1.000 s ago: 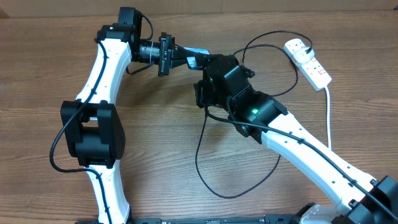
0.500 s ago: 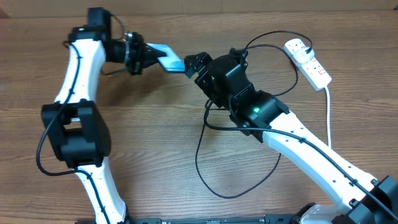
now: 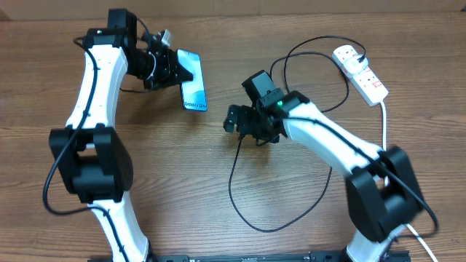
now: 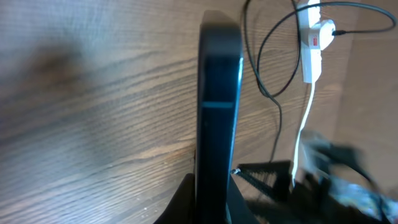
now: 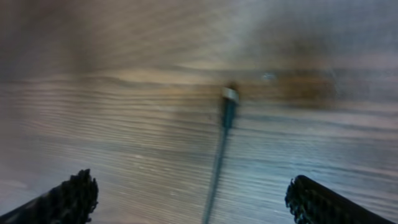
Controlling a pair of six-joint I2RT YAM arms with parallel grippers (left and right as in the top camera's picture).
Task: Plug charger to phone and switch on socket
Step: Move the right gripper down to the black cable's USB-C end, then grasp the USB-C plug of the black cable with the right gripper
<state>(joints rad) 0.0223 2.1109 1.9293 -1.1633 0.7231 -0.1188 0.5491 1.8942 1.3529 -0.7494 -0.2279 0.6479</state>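
- Since a moment ago my two arms have drawn apart. My right gripper [image 3: 233, 120] has pulled away from the phone [image 3: 194, 91] and spread its jaws. My left arm has swung the phone back toward its own side of the table [image 3: 182, 182].
- My left gripper [image 3: 175, 73] is clenched on one long side of the phone. The rest of the phone juts out past the fingers.
- From overhead, the phone is a slim rectangle with a bright blue-teal screen facing up and small dark text at its lower end.
- In my left wrist view the phone is edge-on, a dark, narrow slab. I cannot tell if it touches the wood.
- My right gripper is released and holds nothing. Its fingers [image 5: 68, 199] stand wide to either side of the cable in the wrist view.
- The charger cable [image 3: 231, 182] is thin and black. It lies in a big loose loop on the table below my right gripper.
- Its connector tip [image 5: 230, 94] lies bare on the wood ahead of my right fingers, apart from the phone.
- The cable's other stretch curves up to the far end of the white power strip [image 3: 362, 71]. The strip lies at the table's right edge, with red switches [image 4: 314, 40] and a white cord [image 3: 384, 135] trailing down.
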